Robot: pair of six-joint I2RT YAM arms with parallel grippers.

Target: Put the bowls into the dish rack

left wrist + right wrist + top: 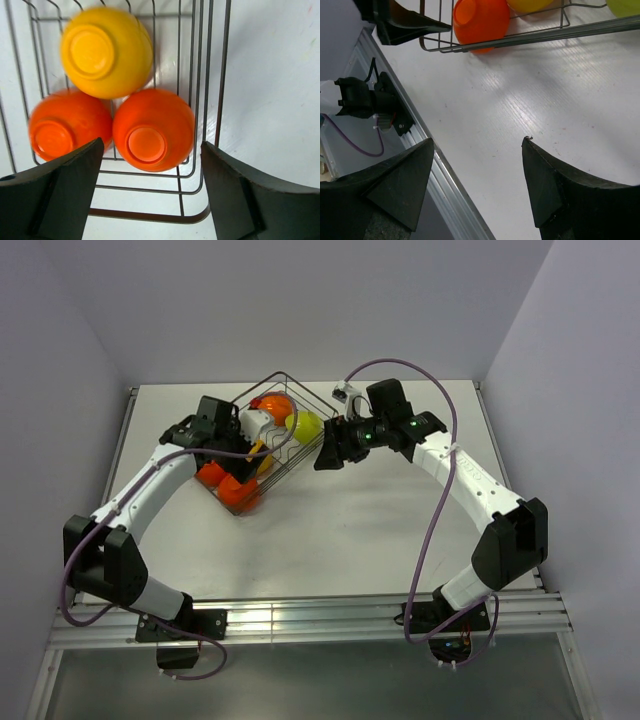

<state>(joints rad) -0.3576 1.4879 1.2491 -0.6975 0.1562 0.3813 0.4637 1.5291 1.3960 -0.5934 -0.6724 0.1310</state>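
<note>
Left arm point(150, 485): you have it reaching over the dish rack point(222, 75), with the left gripper point(150, 195) facing down, fingers apart and nothing between them.
Right arm point(470, 475): bent inward, right gripper point(477, 185) spread and empty, over bare table point(520, 100) just beside the rack.
Surface: white table, pale walls point(300, 300).
Count, all inside the rack: red-orange bowls point(152, 129), two; yellow bowl point(106, 50), one; lime-green bowl point(305, 425), one; orange bowl point(275, 405), one.

White table point(370, 530) boxed by plain pale walls point(300, 300); aluminium rail point(330, 618) along near edge.
</note>
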